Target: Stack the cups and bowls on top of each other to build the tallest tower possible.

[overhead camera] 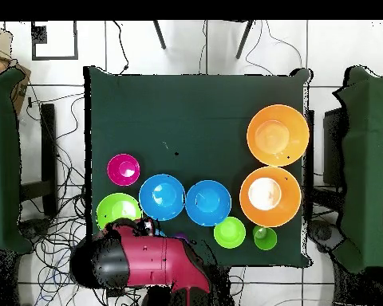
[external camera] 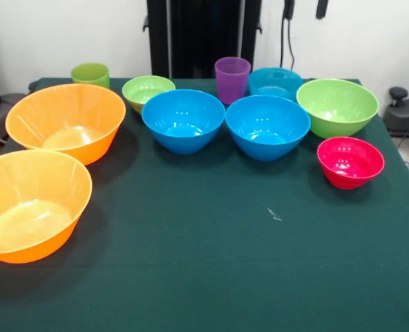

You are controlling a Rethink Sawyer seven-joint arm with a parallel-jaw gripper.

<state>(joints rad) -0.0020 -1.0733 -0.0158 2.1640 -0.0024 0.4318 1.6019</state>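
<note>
from my remote seat i saw every piece standing separate on the green table (external camera: 211, 263), nothing nested. in the front view the two orange bowls (external camera: 65, 123) (external camera: 32, 205) sat at the left edge, one behind the other and touching. the two blue bowls (external camera: 183, 120) (external camera: 267, 126) stood side by side mid-table, with the teal bowl (external camera: 276, 82) and purple cup (external camera: 232, 79) just behind them. the small lime bowl (external camera: 148, 90) and green cup (external camera: 90, 74) were back left, the larger lime bowl (external camera: 337, 106) back right, the red-pink bowl (external camera: 350, 162) in front of it. overhead, the red arm (overhead camera: 151, 263) lay drawn back over the table's robot-side edge, covering the teal bowl and purple cup; i could not tell the gripper's state.
</note>
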